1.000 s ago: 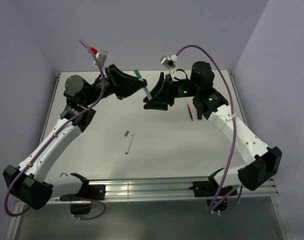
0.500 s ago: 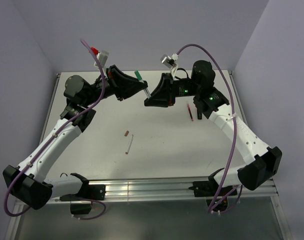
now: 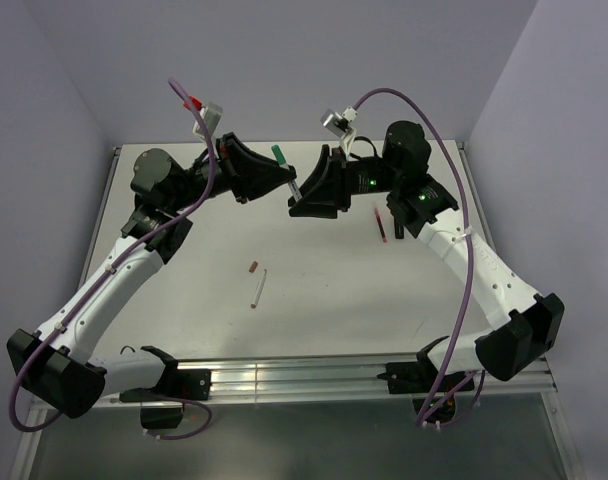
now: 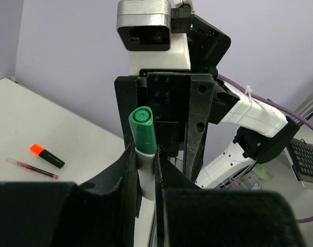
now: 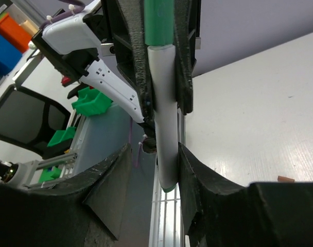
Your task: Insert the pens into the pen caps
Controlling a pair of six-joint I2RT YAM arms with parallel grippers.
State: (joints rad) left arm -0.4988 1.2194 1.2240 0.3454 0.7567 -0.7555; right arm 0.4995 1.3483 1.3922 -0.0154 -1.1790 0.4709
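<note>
Above the table's far middle, my left gripper [image 3: 284,181] [image 4: 145,154] is shut on a thin white pen [image 3: 293,186] [image 4: 146,177] [image 5: 164,103]. A green pen cap [image 3: 278,153] [image 4: 142,131] [image 5: 159,23] sits on the pen's upper end. My right gripper [image 3: 297,204] [image 5: 155,154] stands open around the pen's lower end; one finger touches the barrel and the other is apart from it. A second white pen [image 3: 257,289] and a brownish-red cap [image 3: 252,267] [image 5: 285,178] lie mid-table. A dark red pen [image 3: 381,225] [image 4: 32,168] lies at the right, and beside it a black marker [image 4: 47,156] with an orange end.
The white table [image 3: 324,290] is walled by lilac panels behind and at both sides. An aluminium rail [image 3: 284,380] with the arm bases runs along the near edge. Purple cables [image 3: 471,280] loop over both arms.
The right gripper has closed somewhat around the pen's lower end. The left gripper keeps its hold, and the capped pen has shifted slightly.
</note>
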